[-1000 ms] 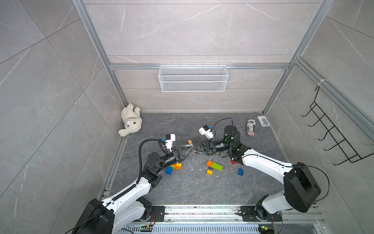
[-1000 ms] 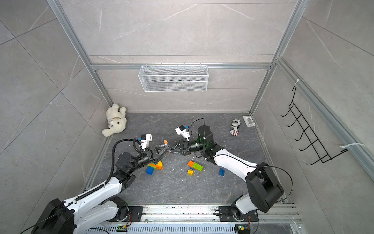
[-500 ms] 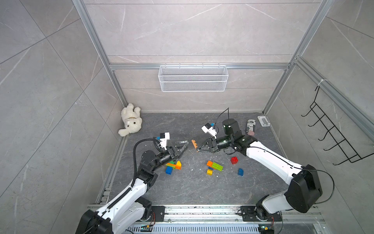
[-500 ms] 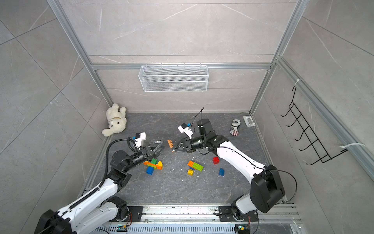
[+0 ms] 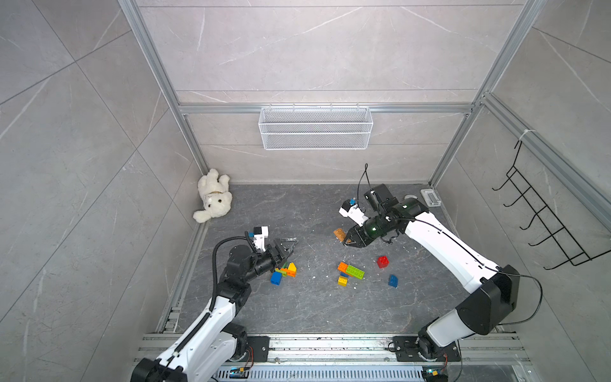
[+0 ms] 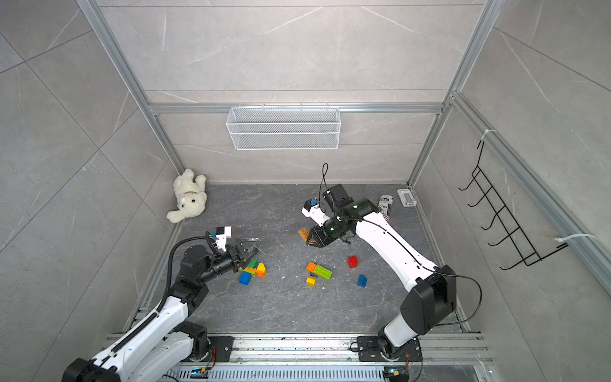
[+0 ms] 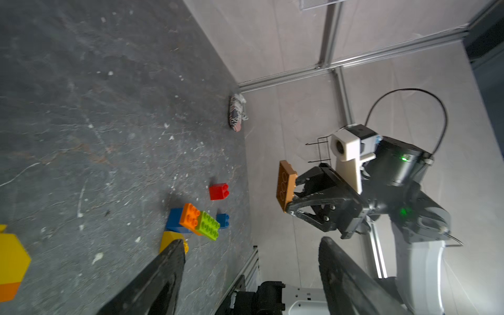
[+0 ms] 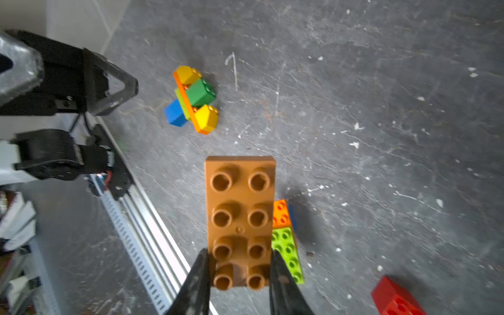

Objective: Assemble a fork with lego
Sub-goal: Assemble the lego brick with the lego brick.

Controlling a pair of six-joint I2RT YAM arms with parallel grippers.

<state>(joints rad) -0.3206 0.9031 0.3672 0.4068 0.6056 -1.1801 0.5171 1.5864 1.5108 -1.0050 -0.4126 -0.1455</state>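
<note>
Above the scuffed floor [image 8: 381,109], the right claw [image 8: 238,253] pinches a flat, studded brown plate [image 8: 240,196], while the left claw [image 5: 291,247] gapes.

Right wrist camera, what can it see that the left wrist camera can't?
Only the right wrist view shows the green brick in the little built piece. Only the left wrist view shows the crumpled printed thing and the right arm's white camera. Both show the brown plate pinched in the right gripper, the red brick, and the orange brick joined to the lime brick.
</note>
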